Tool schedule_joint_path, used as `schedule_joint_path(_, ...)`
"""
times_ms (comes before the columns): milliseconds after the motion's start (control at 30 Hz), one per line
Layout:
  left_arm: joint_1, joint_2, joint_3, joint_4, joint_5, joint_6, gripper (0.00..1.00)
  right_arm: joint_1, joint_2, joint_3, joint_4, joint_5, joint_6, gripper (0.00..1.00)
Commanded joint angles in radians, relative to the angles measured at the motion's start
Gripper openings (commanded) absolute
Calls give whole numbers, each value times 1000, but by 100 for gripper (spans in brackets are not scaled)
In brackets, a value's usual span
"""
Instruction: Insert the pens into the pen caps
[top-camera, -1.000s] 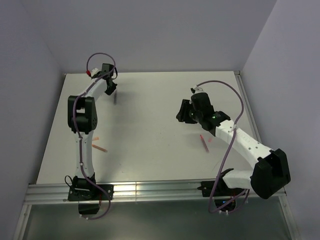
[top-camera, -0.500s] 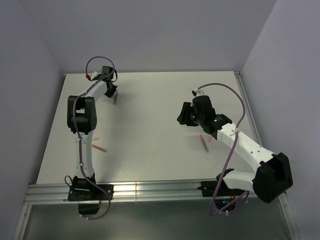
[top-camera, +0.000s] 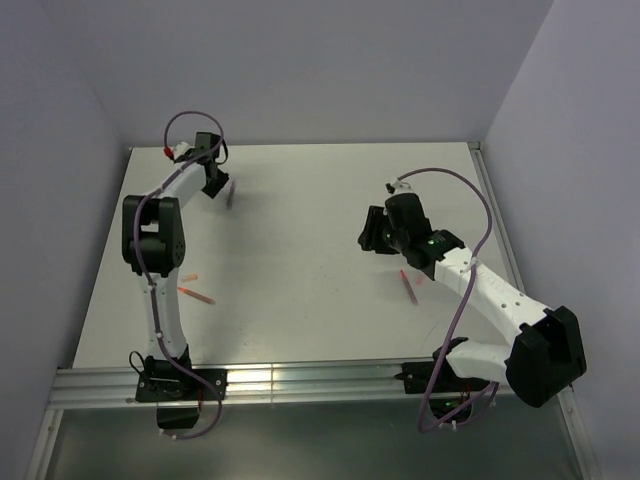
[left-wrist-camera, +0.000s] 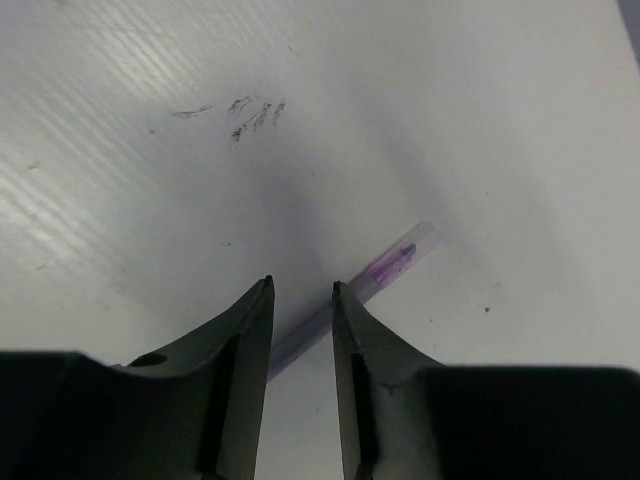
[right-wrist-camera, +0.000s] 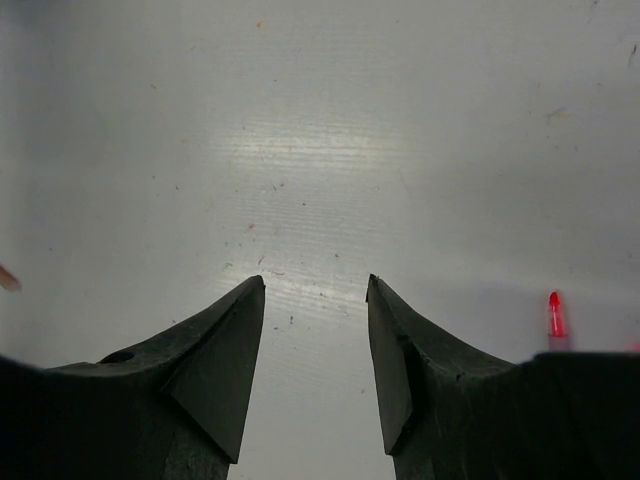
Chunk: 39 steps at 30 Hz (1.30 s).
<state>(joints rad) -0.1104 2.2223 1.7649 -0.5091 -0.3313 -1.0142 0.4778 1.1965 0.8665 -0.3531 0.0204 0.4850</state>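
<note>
In the left wrist view a dark grey pen (left-wrist-camera: 395, 262) lies on the table with a pale, see-through cap over its purple tip. My left gripper (left-wrist-camera: 301, 286) hovers just over its rear end, jaws a little apart and open, not pinching it. From above, that pen (top-camera: 231, 195) sits at the far left beside the left gripper (top-camera: 218, 187). A red-orange pen (top-camera: 197, 297) and a pinkish cap (top-camera: 188, 277) lie by the left arm. Another red pen (top-camera: 409, 287) and cap (top-camera: 420, 279) lie under the right forearm. My right gripper (top-camera: 372, 232) is open and holds nothing.
The right wrist view shows bare table between the fingers, a red pen tip (right-wrist-camera: 555, 318) at the right and a pinkish bit (right-wrist-camera: 8, 278) at the left edge. Walls close the table's back and sides. A metal rail (top-camera: 300, 385) runs along the near edge.
My left gripper was shut and has opened, leaving the grey pen on the table; the left arm's upper part swung slightly left. The right arm barely shifted.
</note>
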Motion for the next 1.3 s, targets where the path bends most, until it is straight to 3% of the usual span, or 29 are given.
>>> schedule_joint_path(0,34,-176,-39,70,21,32,37,-13,-43,-35,-7,49,-5,54)
schedule_joint_path(200,51,-398,-212,167,101,14,39,-65,-69,-103,-61,113,35,55)
schedule_joint_path(333,43,-628,-399,265,201,-7,39,-99,-118,-159,-110,154,113,57)
schedule_joint_path(433,9,-769,-549,306,251,-21,41,-111,-161,-214,-129,168,182,59)
schedule_joint_path(633,-129,-993,-709,356,287,-35,45,-130,-206,-259,-185,223,257,61)
schedule_joint_path(933,-140,-1253,-829,322,342,-15,50,-162,-138,-277,-167,242,296,61)
schedule_joint_path(1267,-140,-1328,-875,304,393,16,51,-179,-68,-310,-100,245,317,59)
